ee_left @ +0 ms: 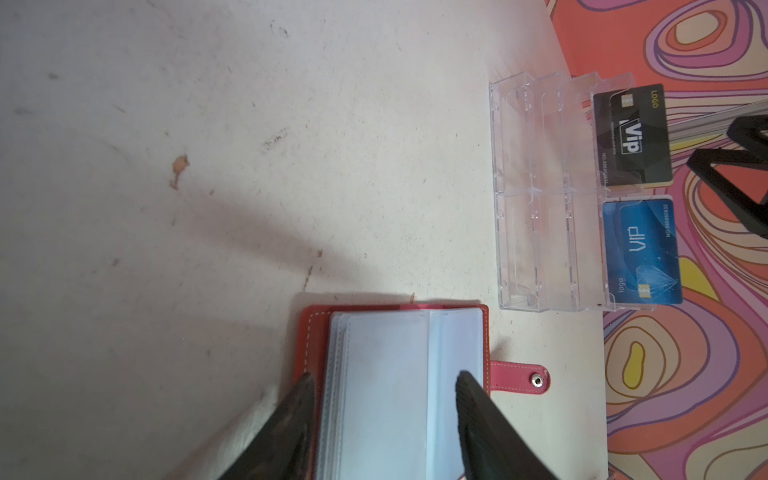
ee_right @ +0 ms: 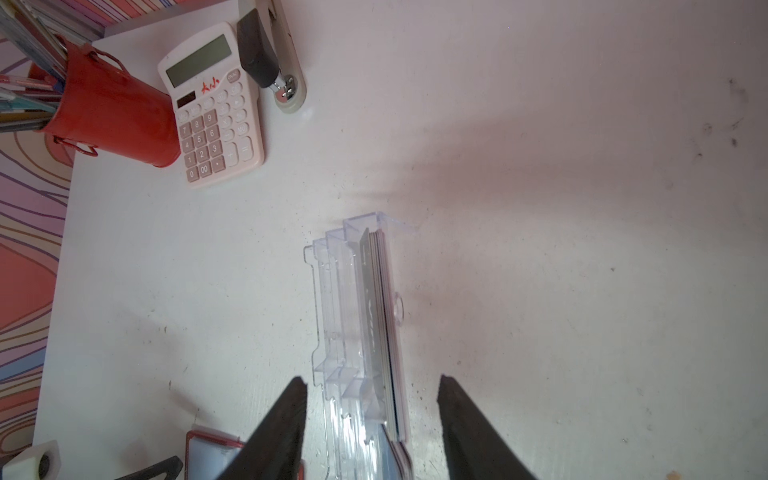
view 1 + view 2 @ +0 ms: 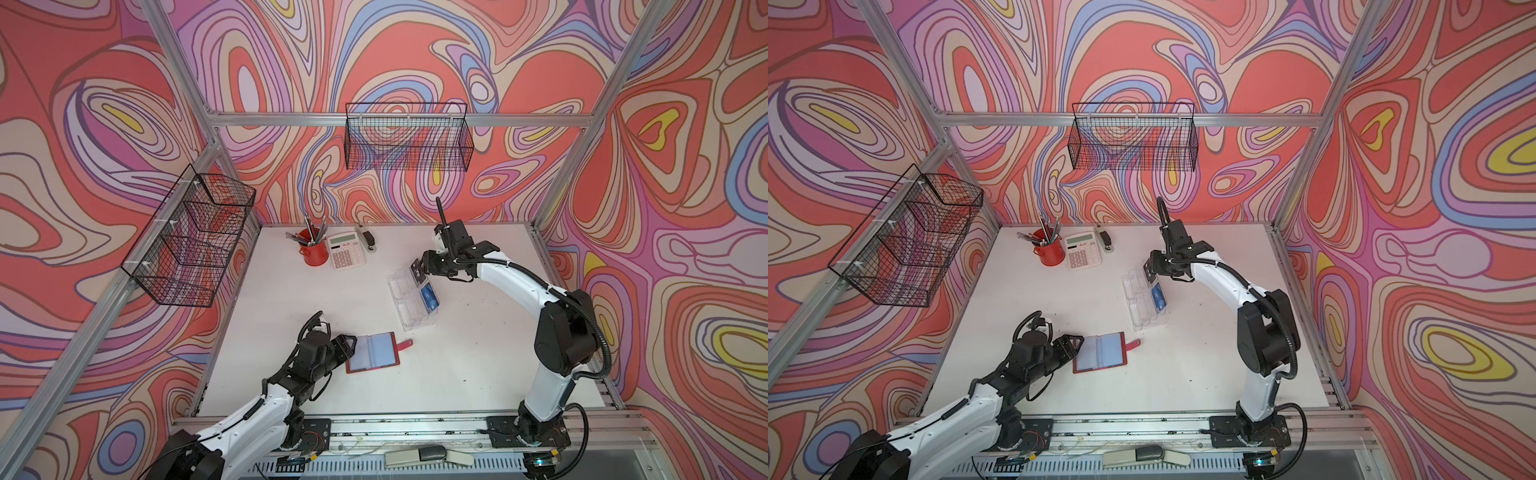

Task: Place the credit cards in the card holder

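On the white table (image 3: 457, 374), the right gripper (image 2: 370, 382), jaws apart, straddles one clear stand (image 3: 405, 307); the left gripper (image 1: 384, 380), jaws apart, hovers over one open red card holder (image 3: 374, 351), greyish sleeves up; the stand shows one black credit card (image 1: 631, 137) and one blue credit card (image 1: 642, 253)

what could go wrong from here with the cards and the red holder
1. Several cards stand packed together in the clear acrylic stand. The open right gripper over them might pinch more than one, or catch the stand's wall and drag it.
2. The red card holder lies open and loose on the table. The open left gripper over its sleeves could shove it or flip a page.
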